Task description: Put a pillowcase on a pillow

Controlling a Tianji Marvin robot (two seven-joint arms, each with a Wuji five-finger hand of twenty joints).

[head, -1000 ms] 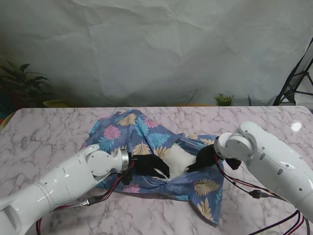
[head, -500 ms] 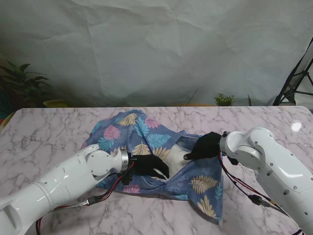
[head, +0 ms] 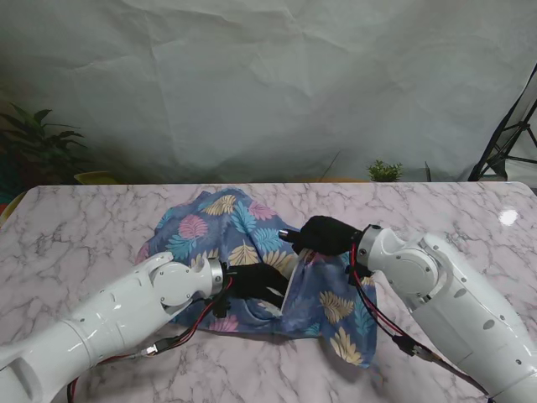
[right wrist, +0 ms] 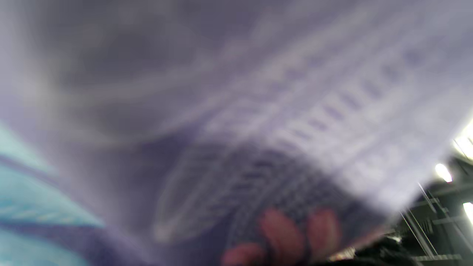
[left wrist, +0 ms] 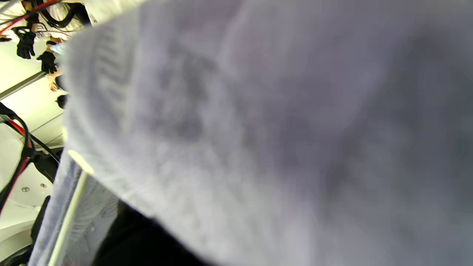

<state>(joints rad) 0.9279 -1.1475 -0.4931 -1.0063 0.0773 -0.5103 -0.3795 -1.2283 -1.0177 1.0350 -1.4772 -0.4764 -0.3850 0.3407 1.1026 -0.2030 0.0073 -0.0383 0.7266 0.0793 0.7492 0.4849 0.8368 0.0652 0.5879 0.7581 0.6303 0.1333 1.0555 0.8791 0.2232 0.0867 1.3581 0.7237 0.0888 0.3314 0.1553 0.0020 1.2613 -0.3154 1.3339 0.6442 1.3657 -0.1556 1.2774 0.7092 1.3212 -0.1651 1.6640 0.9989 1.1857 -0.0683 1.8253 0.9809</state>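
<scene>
Marble table [head: 75,227] bears a limp, slippery-looking pillowcase [head: 239,222]; right hand [head: 325,235] fingers clamp its hem, left hand [head: 254,281] grips cloth beside the hem.

Place: we take it for a staged recording studio.
Backdrop: a creased grey paper sheet [head: 268,84] hangs behind our marble table [head: 75,227].
Gear: a black stand [head: 508,138] at the backdrop's right edge.
Decor: potted plants [head: 38,143] at its foot.
</scene>
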